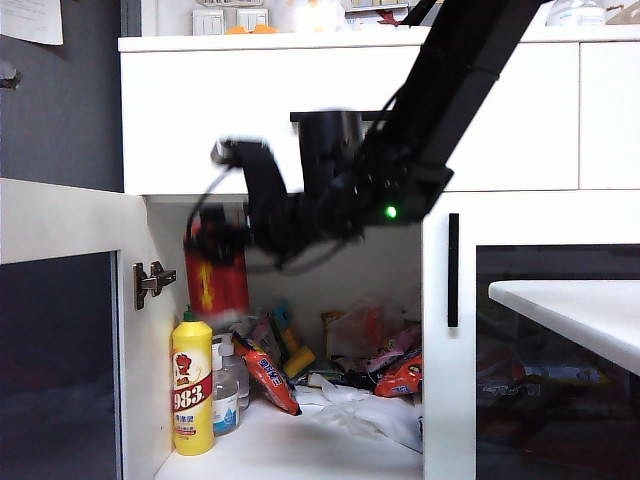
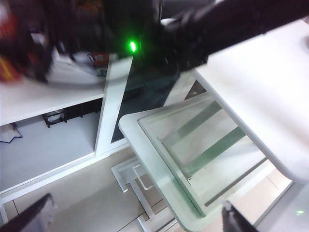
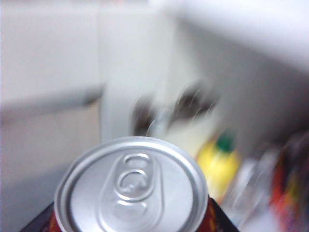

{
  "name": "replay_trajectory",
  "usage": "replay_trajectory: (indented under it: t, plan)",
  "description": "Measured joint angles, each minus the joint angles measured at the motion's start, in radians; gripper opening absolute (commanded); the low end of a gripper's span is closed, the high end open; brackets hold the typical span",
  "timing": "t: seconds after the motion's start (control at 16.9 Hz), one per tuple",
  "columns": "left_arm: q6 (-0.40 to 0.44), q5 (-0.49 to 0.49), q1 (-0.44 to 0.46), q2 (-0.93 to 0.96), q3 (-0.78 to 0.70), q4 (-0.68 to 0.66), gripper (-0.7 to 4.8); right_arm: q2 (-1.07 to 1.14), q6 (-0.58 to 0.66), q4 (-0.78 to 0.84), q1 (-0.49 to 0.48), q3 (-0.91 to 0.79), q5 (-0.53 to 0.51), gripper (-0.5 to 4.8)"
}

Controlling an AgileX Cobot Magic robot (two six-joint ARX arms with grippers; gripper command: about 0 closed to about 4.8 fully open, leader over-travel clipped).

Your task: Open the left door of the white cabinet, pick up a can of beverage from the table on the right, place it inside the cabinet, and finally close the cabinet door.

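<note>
Clamped round the red can of beverage [image 1: 216, 282], my right gripper [image 1: 222, 245] hangs in front of the white cabinet [image 1: 350, 110], above the yellow bottle [image 1: 192, 385]. It feels rigid and slick, probably full and weighty, and I hold it near the top. Off to the side, my left gripper [image 2: 137, 220] stands wide and empty above the table [image 2: 270, 87].

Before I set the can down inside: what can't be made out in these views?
- Exterior view: right gripper and can are motion-blurred; jaw contact unreadable.
- Right wrist view: can fills the foreground, hiding the jaws; cabinet interior smeared.
- Left wrist view: left gripper cut off by the edge.
</note>
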Motion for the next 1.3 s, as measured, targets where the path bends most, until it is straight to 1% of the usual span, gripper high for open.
replay_trajectory:
  t: [0.18, 0.35, 0.41, 0.65, 0.71, 0.83, 0.89, 1.0, 1.18, 1.24, 1.3]
  plan:
    - [0.000, 0.000, 0.000, -0.003, 0.000, 0.007, 4.79, -0.004, 0.000, 0.102, -0.009, 0.008, 0.016, 1.76]
    - [0.024, 0.000, 0.000, -0.022, 0.000, 0.053, 4.79, -0.003, 0.000, 0.099, -0.008, 0.008, 0.016, 1.75]
    - [0.036, 0.000, 0.000, -0.040, 0.000, 0.055, 4.79, -0.003, 0.000, 0.089, -0.008, 0.008, 0.016, 1.75]
    - [0.042, 0.000, 0.000, -0.092, 0.000, 0.047, 4.79, -0.003, 0.000, 0.056, -0.008, 0.007, 0.016, 1.74]
    - [0.042, 0.000, 0.000, -0.092, 0.001, 0.047, 4.79, -0.003, 0.000, 0.058, -0.008, 0.008, 0.016, 1.63]
    - [0.055, -0.001, 0.000, -0.090, 0.001, 0.035, 4.79, -0.003, 0.007, 0.058, -0.008, 0.008, 0.016, 0.76]
    - [0.063, -0.001, 0.000, -0.090, 0.001, 0.035, 4.79, -0.003, 0.032, 0.058, -0.008, 0.008, 0.017, 0.58]
    - [0.066, -0.010, 0.000, -0.090, 0.001, 0.027, 4.79, -0.003, 0.076, 0.056, -0.008, 0.008, 0.016, 0.57]
    - [0.082, -0.011, 0.000, -0.090, 0.001, 0.002, 4.79, -0.003, 0.080, 0.055, -0.008, 0.008, 0.020, 0.57]
    - [0.088, -0.012, 0.000, -0.090, 0.000, -0.011, 4.79, -0.003, 0.080, 0.056, -0.008, 0.008, 0.032, 0.57]
    - [0.088, -0.012, 0.000, -0.090, 0.000, -0.016, 4.79, 0.001, 0.081, 0.060, -0.005, 0.008, 0.066, 0.57]
